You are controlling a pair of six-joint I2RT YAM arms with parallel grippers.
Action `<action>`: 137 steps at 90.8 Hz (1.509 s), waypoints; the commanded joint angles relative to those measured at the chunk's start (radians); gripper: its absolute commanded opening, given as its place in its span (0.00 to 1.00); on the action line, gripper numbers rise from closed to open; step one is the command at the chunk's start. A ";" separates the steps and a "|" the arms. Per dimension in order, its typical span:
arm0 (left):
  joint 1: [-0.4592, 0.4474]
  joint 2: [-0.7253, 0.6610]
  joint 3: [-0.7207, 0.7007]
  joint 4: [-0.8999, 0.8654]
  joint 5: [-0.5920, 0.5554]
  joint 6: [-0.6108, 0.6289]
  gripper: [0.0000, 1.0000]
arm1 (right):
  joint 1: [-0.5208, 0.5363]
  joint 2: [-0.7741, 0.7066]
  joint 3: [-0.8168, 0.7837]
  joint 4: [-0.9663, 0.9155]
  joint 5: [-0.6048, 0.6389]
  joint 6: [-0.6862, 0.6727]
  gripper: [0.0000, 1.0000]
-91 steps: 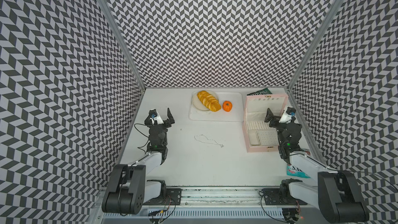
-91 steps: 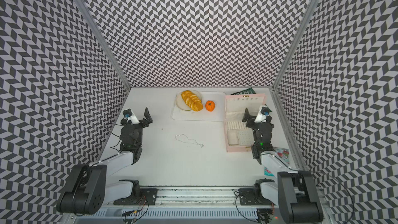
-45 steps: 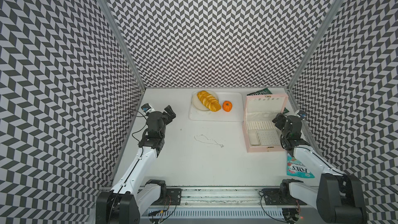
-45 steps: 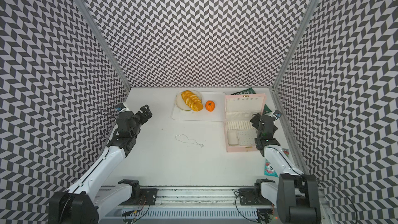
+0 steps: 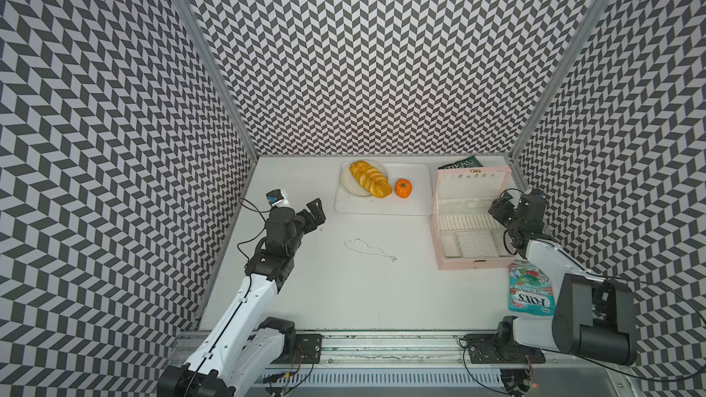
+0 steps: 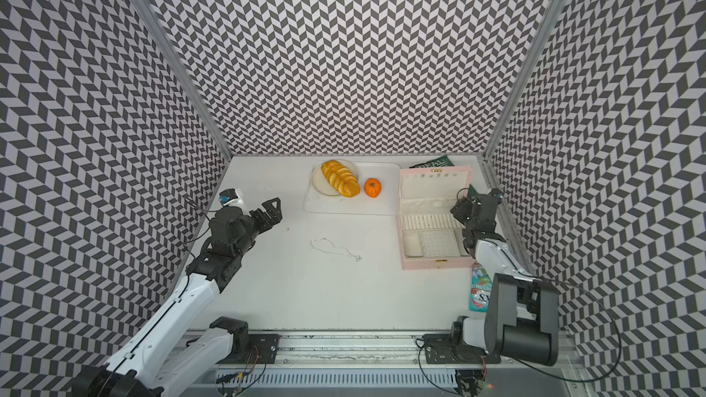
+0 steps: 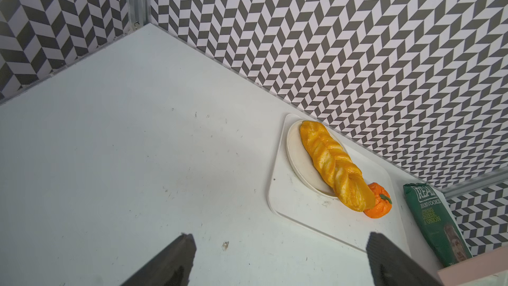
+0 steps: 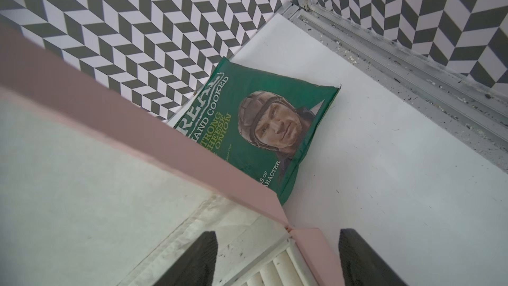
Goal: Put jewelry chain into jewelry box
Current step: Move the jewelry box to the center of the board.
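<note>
The thin silver jewelry chain (image 5: 368,250) (image 6: 336,249) lies loose on the white table near the middle, its small pendant at the right end. The pale pink jewelry box (image 5: 475,263) (image 6: 435,263) stands open at the right, lid upright and cream interior showing. My left gripper (image 5: 315,213) (image 6: 271,211) (image 7: 280,240) is open above bare table, left of and behind the chain, holding nothing. My right gripper (image 5: 500,210) (image 6: 460,210) (image 8: 277,235) is open at the box's right side near the hinge. The pink side wall (image 8: 316,248) lies between its fingers, which do not touch it.
A white tray (image 5: 416,200) (image 7: 302,215) at the back holds a plate with a braided bread (image 5: 372,179) and a small orange pumpkin (image 5: 403,188). A green crisp bag (image 8: 261,122) (image 7: 431,221) lies behind the box. A mint bag (image 5: 529,288) lies front right beside my right arm.
My left arm has reached forward, tipping its open gripper toward the table's middle. My right gripper has shifted to the box's right wall and its jaws have narrowed somewhat. Chain and box are unmoved.
</note>
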 commanded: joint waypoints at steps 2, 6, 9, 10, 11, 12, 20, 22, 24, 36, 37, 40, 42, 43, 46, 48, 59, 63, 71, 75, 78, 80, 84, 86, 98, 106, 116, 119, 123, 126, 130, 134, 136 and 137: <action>-0.006 -0.012 -0.007 0.000 0.015 0.019 1.00 | -0.041 0.072 0.031 0.006 -0.121 -0.013 0.73; -0.007 -0.012 -0.007 -0.001 0.014 0.020 1.00 | -0.046 0.086 0.032 0.010 -0.150 -0.014 0.70; -0.008 -0.013 -0.006 -0.001 0.017 0.020 1.00 | -0.046 0.091 0.028 0.017 -0.172 -0.015 0.68; -0.008 -0.013 -0.006 0.000 0.017 0.021 1.00 | -0.046 0.091 0.025 0.024 -0.180 -0.015 0.68; -0.007 -0.014 -0.006 0.000 0.017 0.021 1.00 | -0.046 0.091 0.023 0.027 -0.187 -0.014 0.68; -0.007 -0.014 -0.006 0.000 0.017 0.021 1.00 | -0.046 0.090 0.021 0.032 -0.194 -0.012 0.67; -0.008 -0.011 -0.008 0.001 0.018 0.019 1.00 | -0.045 0.078 -0.011 0.075 -0.257 0.005 0.65; -0.008 -0.010 -0.007 0.001 0.018 0.018 1.00 | -0.046 0.076 -0.018 0.089 -0.277 0.003 0.65; -0.009 -0.008 -0.007 0.002 0.019 0.017 1.00 | -0.046 0.075 -0.023 0.098 -0.298 0.002 0.64; -0.009 0.005 -0.005 0.001 0.024 0.014 1.00 | -0.044 0.078 -0.049 0.112 -0.376 0.015 0.61; -0.009 0.006 -0.006 0.000 0.025 0.013 1.00 | -0.043 0.077 -0.052 0.112 -0.380 0.016 0.61; -0.010 0.007 -0.006 0.001 0.025 0.013 1.00 | -0.038 0.074 -0.065 0.113 -0.392 0.019 0.61; -0.010 0.009 -0.005 0.000 0.025 0.012 1.00 | -0.035 0.070 -0.073 0.115 -0.402 0.020 0.60; -0.010 0.009 -0.005 0.000 0.025 0.011 1.00 | -0.033 0.069 -0.077 0.116 -0.407 0.019 0.59; -0.011 0.012 -0.006 0.000 0.025 0.011 1.00 | -0.024 0.061 -0.091 0.114 -0.422 0.015 0.58; -0.011 0.013 -0.005 0.000 0.025 0.010 1.00 | -0.016 0.054 -0.098 0.109 -0.424 0.010 0.58; -0.010 0.019 -0.003 -0.003 0.026 0.009 1.00 | 0.045 0.001 -0.143 0.087 -0.401 0.005 0.58; -0.011 0.021 -0.003 -0.004 0.026 0.008 1.00 | 0.073 -0.020 -0.155 0.078 -0.392 0.005 0.59; -0.014 0.023 -0.003 -0.005 0.029 0.007 1.00 | 0.135 -0.062 -0.171 0.060 -0.354 0.022 0.60; -0.015 0.025 -0.002 -0.005 0.029 0.008 1.00 | 0.167 -0.078 -0.179 0.057 -0.338 0.036 0.61; -0.016 0.026 -0.002 -0.005 0.029 0.008 1.00 | 0.199 -0.090 -0.184 0.054 -0.319 0.052 0.61; -0.017 0.027 -0.003 -0.006 0.029 0.007 1.00 | 0.216 -0.097 -0.189 0.053 -0.304 0.063 0.62; -0.017 0.028 -0.002 -0.006 0.031 0.006 1.00 | 0.256 -0.109 -0.199 0.059 -0.282 0.087 0.62; -0.017 0.028 -0.003 -0.006 0.030 0.006 1.00 | 0.277 -0.115 -0.205 0.062 -0.269 0.099 0.62; -0.019 0.029 -0.001 -0.008 0.029 0.006 1.00 | 0.386 -0.140 -0.234 0.076 -0.188 0.192 0.63; -0.021 0.029 -0.001 -0.011 0.029 0.006 1.00 | 0.453 -0.144 -0.241 0.089 -0.149 0.222 0.63; -0.023 0.028 -0.001 -0.011 0.028 0.006 1.00 | 0.513 -0.115 -0.221 0.089 -0.126 0.240 0.63; -0.023 0.028 -0.001 -0.012 0.028 0.005 1.00 | 0.527 -0.106 -0.214 0.086 -0.119 0.251 0.63; -0.024 0.025 -0.001 -0.014 0.027 0.006 1.00 | 0.549 -0.094 -0.208 0.091 -0.114 0.267 0.63; -0.025 0.026 -0.001 -0.014 0.026 0.006 1.00 | 0.570 -0.089 -0.203 0.097 -0.105 0.278 0.63; -0.024 0.025 0.000 -0.015 0.025 0.006 1.00 | 0.599 -0.080 -0.195 0.101 -0.087 0.296 0.63; -0.024 0.024 -0.001 -0.017 0.025 0.006 1.00 | 0.632 -0.071 -0.186 0.107 -0.069 0.310 0.63; -0.024 0.023 -0.001 -0.016 0.025 0.006 1.00 | 0.649 -0.064 -0.180 0.109 -0.060 0.315 0.63; -0.025 0.023 -0.001 -0.016 0.025 0.006 1.00 | 0.657 -0.060 -0.177 0.109 -0.057 0.319 0.63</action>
